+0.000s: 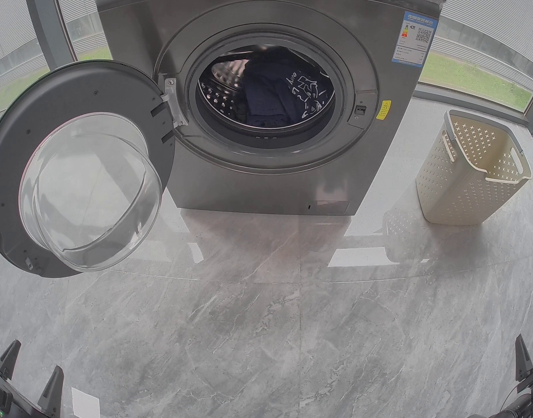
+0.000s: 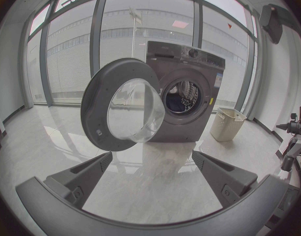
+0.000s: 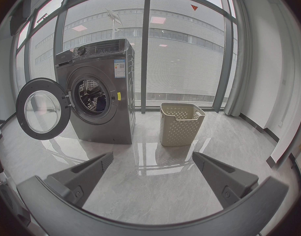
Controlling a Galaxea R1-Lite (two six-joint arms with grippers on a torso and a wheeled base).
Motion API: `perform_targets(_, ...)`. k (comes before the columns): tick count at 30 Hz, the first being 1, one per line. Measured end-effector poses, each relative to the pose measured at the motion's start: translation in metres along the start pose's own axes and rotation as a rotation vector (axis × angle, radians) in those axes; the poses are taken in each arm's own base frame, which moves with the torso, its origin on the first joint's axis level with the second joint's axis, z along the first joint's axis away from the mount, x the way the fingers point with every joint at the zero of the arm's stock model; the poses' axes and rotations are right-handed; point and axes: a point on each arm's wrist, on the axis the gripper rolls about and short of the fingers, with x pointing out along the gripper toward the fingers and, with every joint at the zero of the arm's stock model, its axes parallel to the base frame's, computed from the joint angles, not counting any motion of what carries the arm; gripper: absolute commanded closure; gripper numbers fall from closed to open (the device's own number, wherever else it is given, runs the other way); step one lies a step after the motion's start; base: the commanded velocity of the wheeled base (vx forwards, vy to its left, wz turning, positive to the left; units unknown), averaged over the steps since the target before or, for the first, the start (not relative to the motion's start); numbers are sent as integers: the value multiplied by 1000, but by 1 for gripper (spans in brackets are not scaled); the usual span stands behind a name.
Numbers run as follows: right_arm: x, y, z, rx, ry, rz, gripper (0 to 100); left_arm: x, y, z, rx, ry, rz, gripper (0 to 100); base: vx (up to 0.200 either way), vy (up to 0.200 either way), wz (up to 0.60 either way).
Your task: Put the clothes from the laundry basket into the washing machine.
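Our left pincer (image 2: 152, 156) and right pincer (image 3: 152, 156) are both spread, holding nothing. Well ahead stands the washing machine (image 1: 266, 187), door (image 1: 75, 169) swung open on the left pincer's side, basket (image 3: 180, 128) ahead of the right pincer. Dark clothes (image 1: 278, 94) lie in the drum (image 1: 217, 97); the head view brings out their white print.

The washing machine (image 1: 249, 187) stands at twelve o'clock on the floor (image 1: 290, 320), its door (image 1: 80, 169) hanging open at ten o'clock, clothes (image 1: 278, 94) lying in its drum (image 1: 219, 91), and the laundry basket (image 1: 472, 166) beside it at two o'clock.
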Motion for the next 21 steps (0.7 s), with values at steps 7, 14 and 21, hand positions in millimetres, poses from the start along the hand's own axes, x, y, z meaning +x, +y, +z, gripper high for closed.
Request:
perform_targets(7, -1, 1, -1, -3, -4, 51, 0, -4, 2, -6, 18, 8, 147, 0, 0, 0, 0)
perform_targets(14, -1, 2, -6, -10, 49, 106, 0, -5, 0, -10, 40, 26, 87, 0, 0, 0, 0)
perform_targets(21, -1, 2, -7, -16, 55, 123, 0, -6, 0, -11, 41, 29, 73, 0, 0, 171, 0)
